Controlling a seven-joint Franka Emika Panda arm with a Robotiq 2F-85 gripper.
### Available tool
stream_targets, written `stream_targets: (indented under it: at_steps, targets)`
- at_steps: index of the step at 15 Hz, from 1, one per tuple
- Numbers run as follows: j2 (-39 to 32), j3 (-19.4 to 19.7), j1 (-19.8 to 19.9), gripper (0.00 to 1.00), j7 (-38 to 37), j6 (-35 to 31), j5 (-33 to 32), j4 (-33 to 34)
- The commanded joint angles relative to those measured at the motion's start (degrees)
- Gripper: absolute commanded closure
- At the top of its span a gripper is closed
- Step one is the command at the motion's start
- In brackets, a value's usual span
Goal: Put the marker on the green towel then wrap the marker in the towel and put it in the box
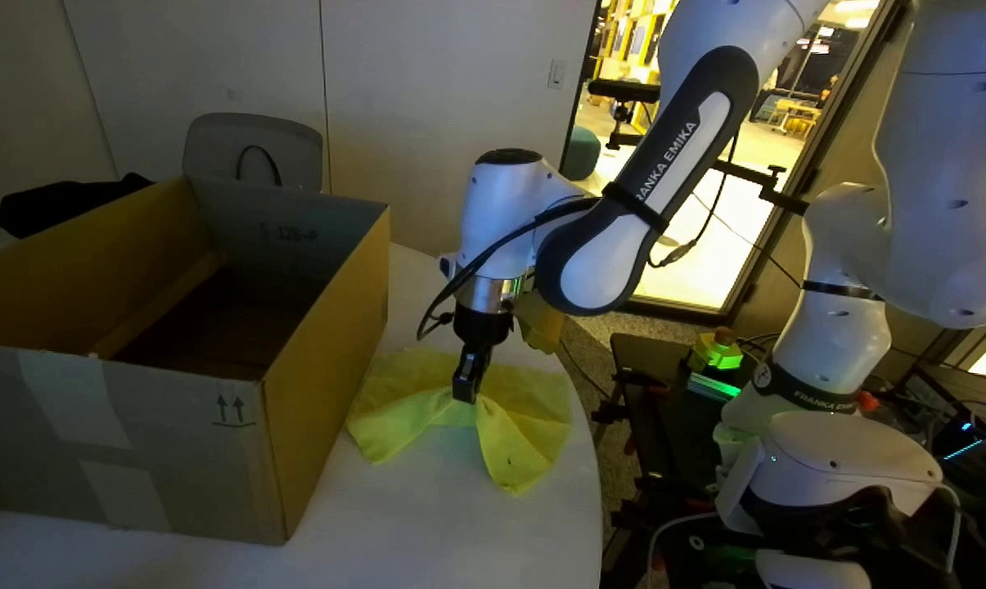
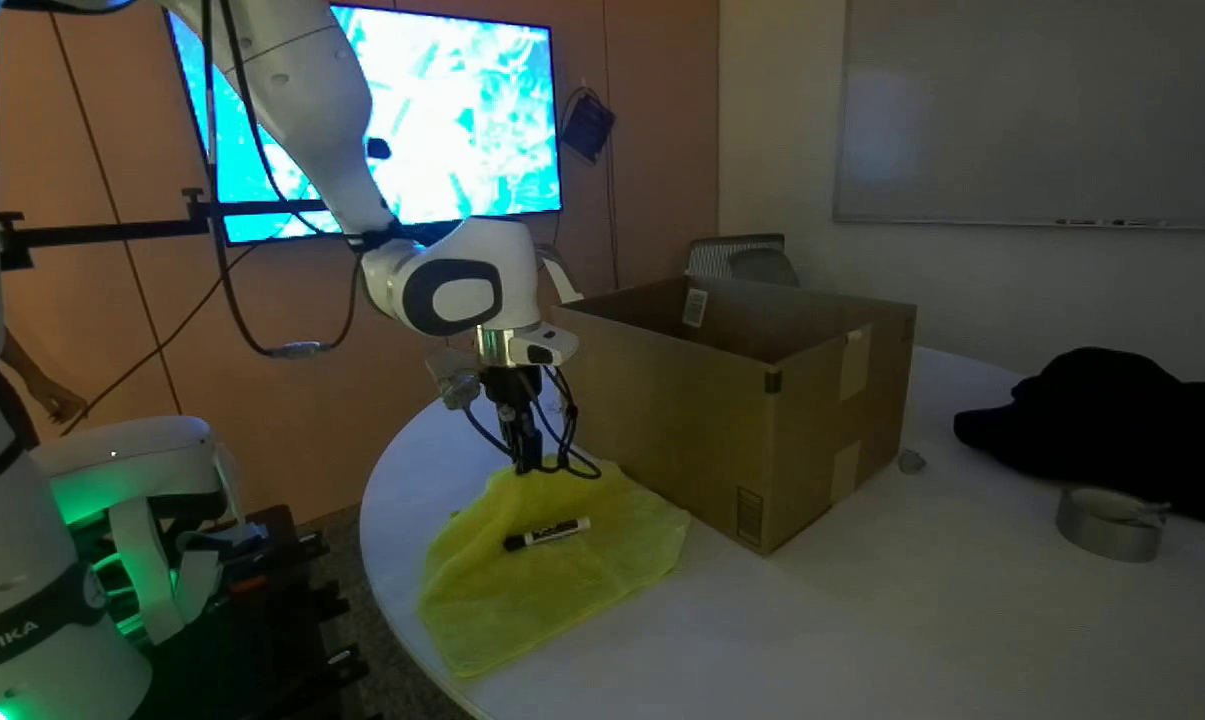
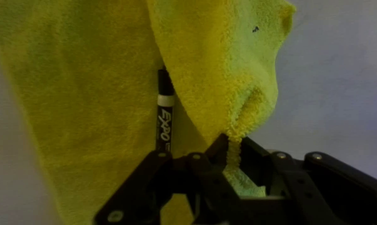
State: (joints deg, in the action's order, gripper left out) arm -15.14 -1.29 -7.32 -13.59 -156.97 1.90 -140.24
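Note:
The green towel (image 1: 529, 446) lies spread on the table beside the box; it also shows in an exterior view (image 2: 562, 590) and the wrist view (image 3: 91, 125). The marker (image 2: 548, 534), black with a white band and EXPO lettering, lies on the towel. In the wrist view the marker (image 3: 165, 106) is partly under a raised towel fold. My gripper (image 1: 465, 394), also in an exterior view (image 2: 524, 466), points down at the towel's edge. Its jaws (image 3: 234, 143) are shut on a pinched, lifted towel edge. The open-topped cardboard box (image 1: 141, 433) stands close by, also visible from elsewhere (image 2: 672, 420).
A roll of tape (image 2: 1110, 522) and a black cloth-like item (image 2: 1092, 430) lie on the table beyond the box. The table's rounded edge (image 1: 597, 491) is close to the towel. A grey chair (image 1: 255, 151) stands behind the box. The box walls rise above the towel.

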Motion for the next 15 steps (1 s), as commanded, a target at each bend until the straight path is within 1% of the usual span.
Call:
stream_targets:
  at_steps: [1,4,7,8,9,10,13,15]
  targets:
    - [3.0,4.6,-1.09,0.97,-8.59,-0.56,-4.11,-3.51]
    - [1.84,8.17,-1.31,0.97,-16.19,0.37,-6.95,-4.33]
    - [0.55,9.62,-0.95,0.97,-20.28,0.98,-6.62,-4.84]
    - [-0.25,9.26,-0.2,0.91,-19.34,0.91,-5.24,-4.32]
    - [-0.86,9.26,-0.01,0.62,-19.26,0.9,-4.84,-3.81]
    - [-0.92,9.31,-0.03,0.61,-19.31,0.72,-4.72,-3.75]
    - [-0.09,9.36,-0.07,0.41,-19.08,0.39,-4.59,-4.02]
    - [1.26,9.19,0.26,0.25,-18.29,0.13,-4.44,-4.86]
